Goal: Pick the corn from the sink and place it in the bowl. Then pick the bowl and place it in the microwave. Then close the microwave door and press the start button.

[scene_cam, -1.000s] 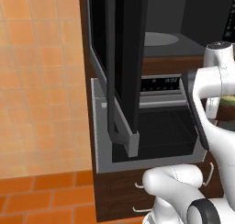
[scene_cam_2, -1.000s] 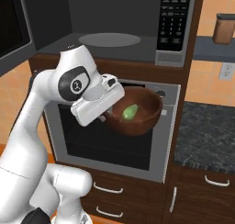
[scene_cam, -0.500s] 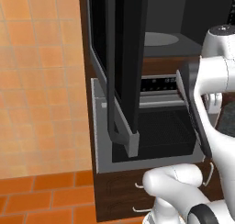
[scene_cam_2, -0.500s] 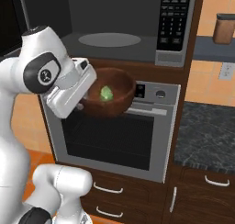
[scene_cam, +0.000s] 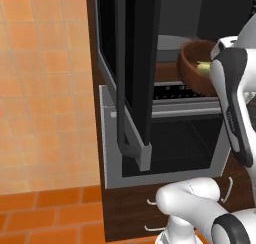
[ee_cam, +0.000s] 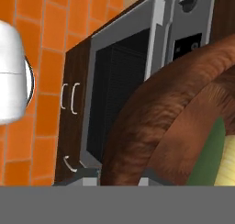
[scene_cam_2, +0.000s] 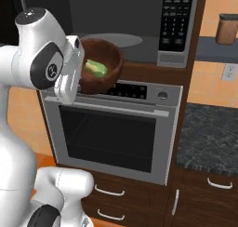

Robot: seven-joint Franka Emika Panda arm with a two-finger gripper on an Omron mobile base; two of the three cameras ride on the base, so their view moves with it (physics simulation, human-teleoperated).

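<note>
The reddish-brown bowl (scene_cam_2: 106, 69) hangs in the air in front of the open microwave (scene_cam_2: 139, 21), just above the oven's control strip. Inside the bowl lies the corn (scene_cam_2: 95, 68), yellow with a green husk end. My gripper (scene_cam_2: 82, 65) is shut on the bowl's near rim. In the left base view the bowl (scene_cam: 192, 68) with the corn (scene_cam: 205, 66) sits right of the microwave door (scene_cam: 132, 63), which stands swung wide open. In the hand view the bowl (ee_cam: 165, 122) looms close, with the corn (ee_cam: 213, 159) at the lower right.
The microwave's button panel (scene_cam_2: 174, 26) is on its right side, and a grey turntable (scene_cam_2: 116, 40) lies inside. Below is a silver oven (scene_cam_2: 116, 133). A dark counter (scene_cam_2: 209, 137) and a brown jar (scene_cam_2: 228, 28) sit to the right. The open door's bar handle (scene_cam: 135, 148) juts out low.
My arm has lifted the bowl with the corn from in front of the oven door up to the level of the microwave opening. The grip has stayed shut.
</note>
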